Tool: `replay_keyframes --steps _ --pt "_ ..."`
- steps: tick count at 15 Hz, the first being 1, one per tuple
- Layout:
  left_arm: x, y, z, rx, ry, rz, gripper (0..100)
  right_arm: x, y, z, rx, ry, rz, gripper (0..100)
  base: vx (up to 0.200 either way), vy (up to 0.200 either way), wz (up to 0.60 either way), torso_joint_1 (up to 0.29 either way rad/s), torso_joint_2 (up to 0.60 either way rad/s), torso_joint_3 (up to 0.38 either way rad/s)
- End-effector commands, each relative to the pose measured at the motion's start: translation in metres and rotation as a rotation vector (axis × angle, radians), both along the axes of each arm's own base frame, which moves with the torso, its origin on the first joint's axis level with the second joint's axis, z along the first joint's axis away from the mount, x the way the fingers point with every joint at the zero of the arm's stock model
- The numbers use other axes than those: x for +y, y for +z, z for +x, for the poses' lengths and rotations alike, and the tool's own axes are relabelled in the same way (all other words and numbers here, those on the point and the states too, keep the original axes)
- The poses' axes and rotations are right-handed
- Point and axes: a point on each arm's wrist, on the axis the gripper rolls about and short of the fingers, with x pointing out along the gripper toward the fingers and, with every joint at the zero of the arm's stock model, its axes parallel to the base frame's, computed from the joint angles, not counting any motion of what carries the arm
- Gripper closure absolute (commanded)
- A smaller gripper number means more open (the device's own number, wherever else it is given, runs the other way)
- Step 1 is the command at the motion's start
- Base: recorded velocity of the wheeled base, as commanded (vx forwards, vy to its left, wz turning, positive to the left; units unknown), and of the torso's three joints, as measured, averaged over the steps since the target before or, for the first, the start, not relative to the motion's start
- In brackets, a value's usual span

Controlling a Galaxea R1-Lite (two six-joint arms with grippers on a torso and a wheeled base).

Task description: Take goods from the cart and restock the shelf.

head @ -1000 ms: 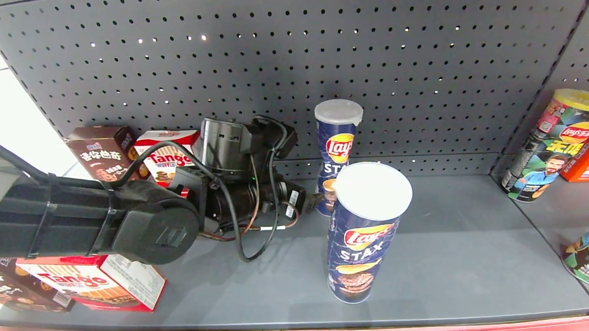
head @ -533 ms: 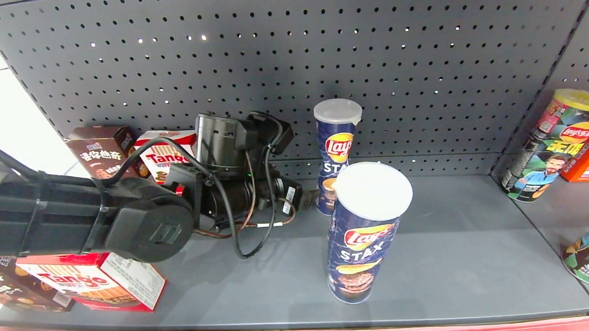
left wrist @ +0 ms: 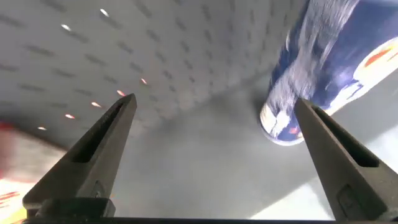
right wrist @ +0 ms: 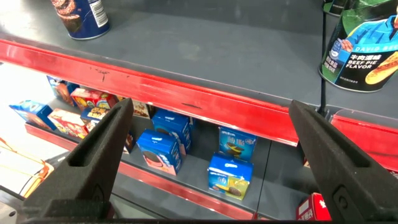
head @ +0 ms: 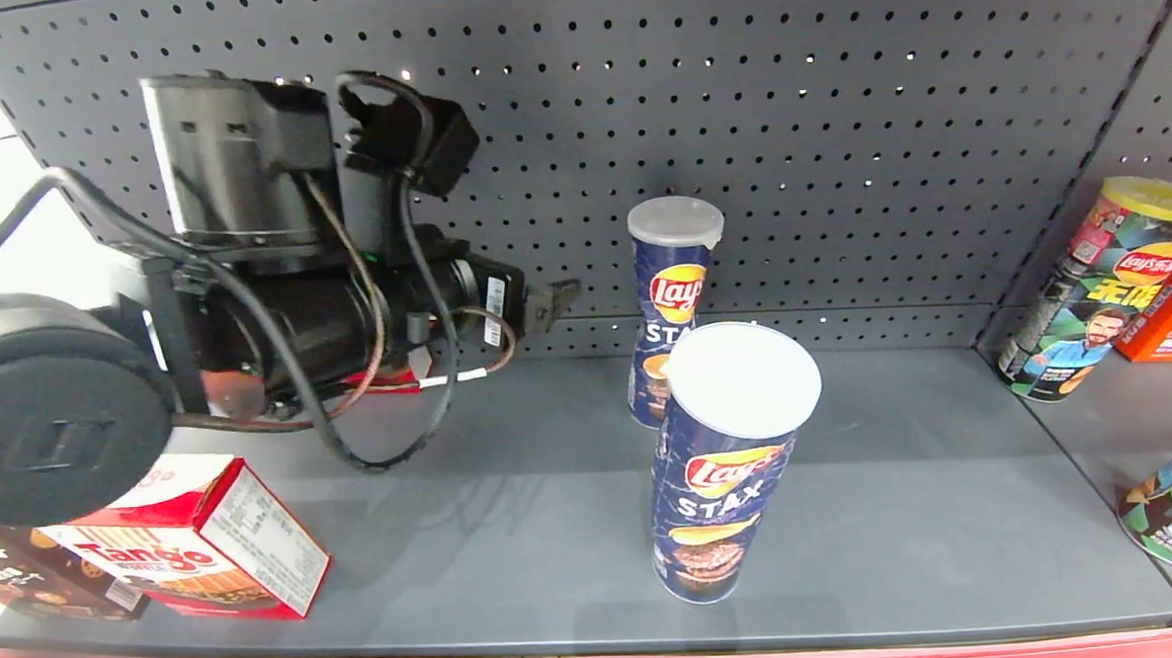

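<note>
My left gripper [head: 555,306] has gone up and pulled back to the left. A moment ago it sat low, right beside the back can [head: 672,305]. Now it hangs higher, apart from it. Its fingers [left wrist: 99,149] are spread wide and hold nothing. So I think that can is let go and put away, and the next job is to fetch more from the cart.

Under the arm sits a red box [head: 200,539] made of thin card with sharp corners, and a brown box [head: 24,591] is just beside it. The shelf [head: 930,512] is flat grey metal, smooth and dull. The back wall [head: 834,110] is metal full of little round holes.

The back can is a tall round tube, blue and shiny, with a see-through plastic lid. It stands straight up near the wall. The front can [head: 725,461] is the same shape with a plain white lid. Far right is a green and yellow can [head: 1099,287].

My right gripper [right wrist: 211,107] hangs by the shelf's red front edge, with its fingers wide apart and empty.
</note>
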Motion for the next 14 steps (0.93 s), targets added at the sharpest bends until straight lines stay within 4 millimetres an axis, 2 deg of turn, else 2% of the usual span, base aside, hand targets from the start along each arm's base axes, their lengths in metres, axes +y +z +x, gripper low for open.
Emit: replay_keyframes --steps 1,3,4,6,7,8,9,10,11,12,13,14 --pt "0.026 0.029 -0.04 -0.096 0.012 -0.054 0 0.0 0.0 0.0 0.001 0.0 -0.001 0 0.0 0.0 0.0 0.0 0.0 0.0" --pt "0.063 0.031 -0.104 -0.167 -0.006 -0.103 0 0.0 0.0 0.0 0.001 0.0 -0.001 0 0.0 0.0 0.0 0.0 0.0 0.0" --pt "0.071 0.032 -0.118 -0.185 -0.014 -0.115 0 0.0 0.0 0.0 0.001 0.0 -0.001 0 0.0 0.0 0.0 0.0 0.0 0.0" --pt "0.103 0.035 -0.18 -0.286 -0.069 -0.18 0 0.0 0.0 0.0 0.001 0.0 -0.001 0 0.0 0.0 0.0 0.0 0.0 0.0" --pt "0.113 0.032 -0.194 -0.314 -0.075 -0.183 0 0.0 0.0 0.0 0.001 0.0 -0.001 0 0.0 0.0 0.0 0.0 0.0 0.0" --pt "0.129 0.02 -0.215 -0.34 -0.074 -0.186 0 0.0 0.0 0.0 0.001 0.0 -0.001 0 0.0 0.0 0.0 0.0 0.0 0.0" --pt "0.155 -0.018 -0.247 -0.36 -0.019 -0.191 0 0.0 0.0 0.0 0.001 0.0 -0.001 0 0.0 0.0 0.0 0.0 0.0 0.0" --pt "0.165 -0.042 -0.262 -0.391 0.087 -0.181 0 0.0 0.0 0.0 0.001 0.0 -0.001 0 0.0 0.0 0.0 0.0 0.0 0.0" --pt "0.17 -0.066 -0.272 -0.404 0.2 -0.163 0 0.0 0.0 0.0 0.001 0.0 -0.001 0 0.0 0.0 0.0 0.0 0.0 0.0" --pt "0.171 -0.081 -0.276 -0.404 0.262 -0.147 0 0.0 0.0 0.0 0.001 0.0 -0.001 0 0.0 0.0 0.0 0.0 0.0 0.0" --pt "0.169 -0.11 -0.283 -0.398 0.35 -0.124 0 0.0 0.0 0.0 0.001 0.0 -0.001 0 0.0 0.0 0.0 0.0 0.0 0.0" --pt "0.168 -0.123 -0.285 -0.394 0.36 -0.123 0 0.0 0.0 0.0 0.001 0.0 -0.001 0 0.0 0.0 0.0 0.0 0.0 0.0"
